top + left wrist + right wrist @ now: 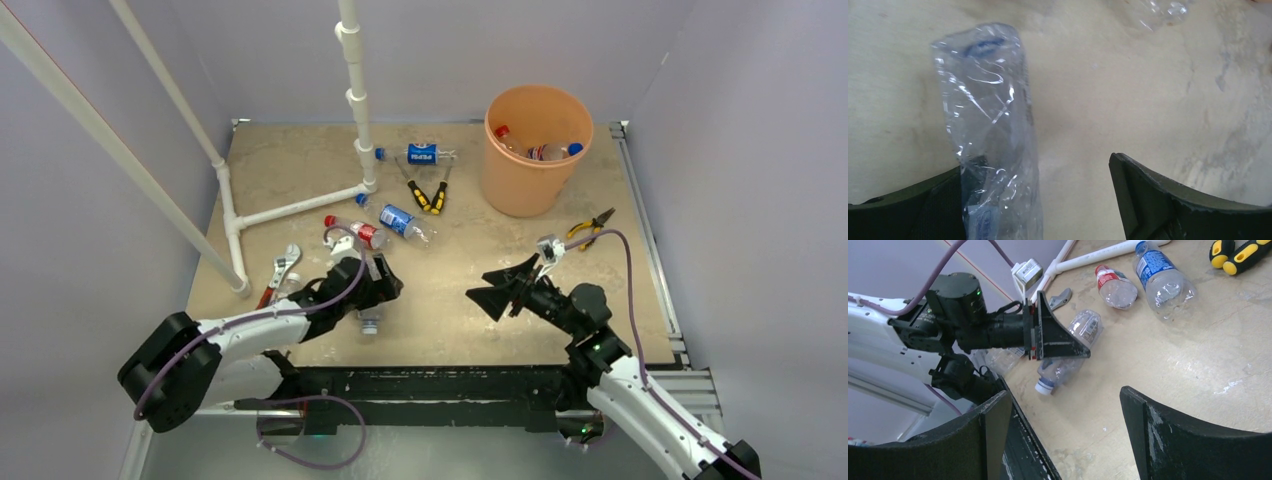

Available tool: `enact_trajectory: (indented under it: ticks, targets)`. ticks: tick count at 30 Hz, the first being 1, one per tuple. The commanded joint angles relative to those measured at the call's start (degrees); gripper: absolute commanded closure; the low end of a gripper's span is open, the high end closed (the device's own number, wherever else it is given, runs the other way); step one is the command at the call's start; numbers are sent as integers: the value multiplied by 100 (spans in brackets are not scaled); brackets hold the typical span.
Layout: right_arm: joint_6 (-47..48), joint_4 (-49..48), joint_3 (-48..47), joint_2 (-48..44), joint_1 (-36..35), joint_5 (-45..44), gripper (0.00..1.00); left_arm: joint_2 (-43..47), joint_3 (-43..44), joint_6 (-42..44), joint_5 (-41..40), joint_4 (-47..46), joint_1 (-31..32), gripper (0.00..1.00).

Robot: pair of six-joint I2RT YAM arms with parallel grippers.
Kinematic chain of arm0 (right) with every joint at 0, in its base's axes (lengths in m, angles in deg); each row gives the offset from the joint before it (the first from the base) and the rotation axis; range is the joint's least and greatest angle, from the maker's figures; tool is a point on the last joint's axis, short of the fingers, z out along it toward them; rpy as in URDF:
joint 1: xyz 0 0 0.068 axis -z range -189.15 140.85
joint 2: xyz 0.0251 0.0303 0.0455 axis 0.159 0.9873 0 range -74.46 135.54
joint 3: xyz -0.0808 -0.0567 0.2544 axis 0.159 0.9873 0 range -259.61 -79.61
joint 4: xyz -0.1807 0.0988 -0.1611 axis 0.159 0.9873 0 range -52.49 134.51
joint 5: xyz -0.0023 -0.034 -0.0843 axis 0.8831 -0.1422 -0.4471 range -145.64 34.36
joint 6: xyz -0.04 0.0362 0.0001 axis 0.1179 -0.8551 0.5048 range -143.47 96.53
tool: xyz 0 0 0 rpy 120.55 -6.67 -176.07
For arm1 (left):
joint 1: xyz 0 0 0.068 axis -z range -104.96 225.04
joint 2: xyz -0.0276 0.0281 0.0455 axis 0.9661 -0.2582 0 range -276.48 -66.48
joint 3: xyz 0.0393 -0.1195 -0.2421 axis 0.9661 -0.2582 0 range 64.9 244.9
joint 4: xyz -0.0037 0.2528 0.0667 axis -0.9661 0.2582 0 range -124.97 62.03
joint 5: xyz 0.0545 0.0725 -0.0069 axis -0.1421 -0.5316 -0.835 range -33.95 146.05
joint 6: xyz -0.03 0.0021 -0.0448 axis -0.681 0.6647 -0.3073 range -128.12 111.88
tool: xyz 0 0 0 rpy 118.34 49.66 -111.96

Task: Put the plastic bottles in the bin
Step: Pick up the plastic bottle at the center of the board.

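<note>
One bin (pixel 520 185), overhead view only

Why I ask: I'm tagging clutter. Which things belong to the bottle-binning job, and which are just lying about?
Job: bin; bottles in it; Pepsi bottle; blue-label bottle; red-cap bottle; clear bottle; leftmost bottle.
Lying about: wrench; black-yellow pliers; yellow pliers; pipe frame.

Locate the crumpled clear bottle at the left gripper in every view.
Top external: crumpled clear bottle lies bottom centre-left, just below the left gripper.
Left wrist: left of centre, running top to bottom between the open jaws.
Right wrist: centre, under the left gripper.
Shared landmark: the left gripper.
</note>
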Motion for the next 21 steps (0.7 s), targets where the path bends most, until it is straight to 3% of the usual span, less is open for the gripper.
enact_trajectory:
  ticks: [1,5,11,21]
  targets:
    - [-55,-181,69,160,-21,-34,17,-145,-12,-384,283,-435,524,10]
    - [-77,-199,100,277,-22,-63,18,-463,355,-275,43,-356,869,17]
    - [-22,175,69,10,-17,-193,18,-514,375,-113,-587,48,887,26]
    - [-41,298,95,-78,-27,-17,18,137,60,-148,-707,-186,886,74]
